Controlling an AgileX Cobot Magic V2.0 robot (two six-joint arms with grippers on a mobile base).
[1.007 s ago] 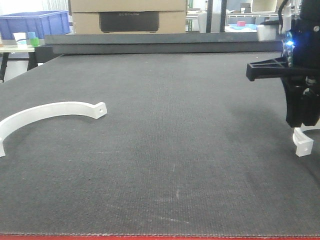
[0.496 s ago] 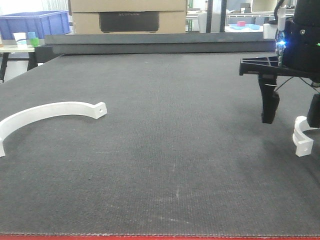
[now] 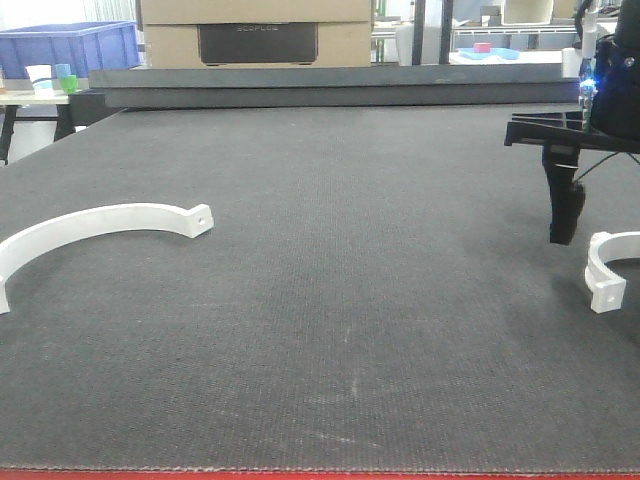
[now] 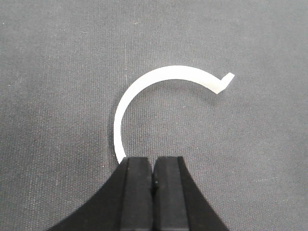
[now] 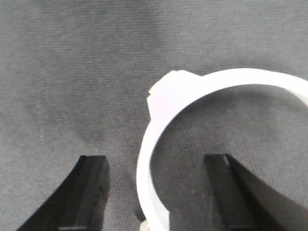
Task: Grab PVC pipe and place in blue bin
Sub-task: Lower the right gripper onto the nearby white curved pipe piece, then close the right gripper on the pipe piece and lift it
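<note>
The PVC pipe (image 3: 606, 268), a small white C-shaped piece with a holed end tab, lies on the dark mat at the far right. My right gripper (image 3: 608, 232) hangs open just above it; only its left finger (image 3: 565, 215) shows in the front view. In the right wrist view the pipe (image 5: 159, 130) curves up between the spread fingers of the right gripper (image 5: 156, 192), touching neither. The blue bin (image 3: 70, 45) stands far back at the left, off the mat. My left gripper (image 4: 153, 168) is shut on nothing.
A large shallow white arc (image 3: 90, 225) with a holed tab lies on the mat at the left; it sits just beyond the left gripper as the arc (image 4: 144, 86). A cardboard box (image 3: 257, 32) stands behind the mat's raised far edge (image 3: 330, 88).
The right gripper went from shut above the pipe to open, then shifted right so its right finger left the front view. The pipe stayed on the mat.
</note>
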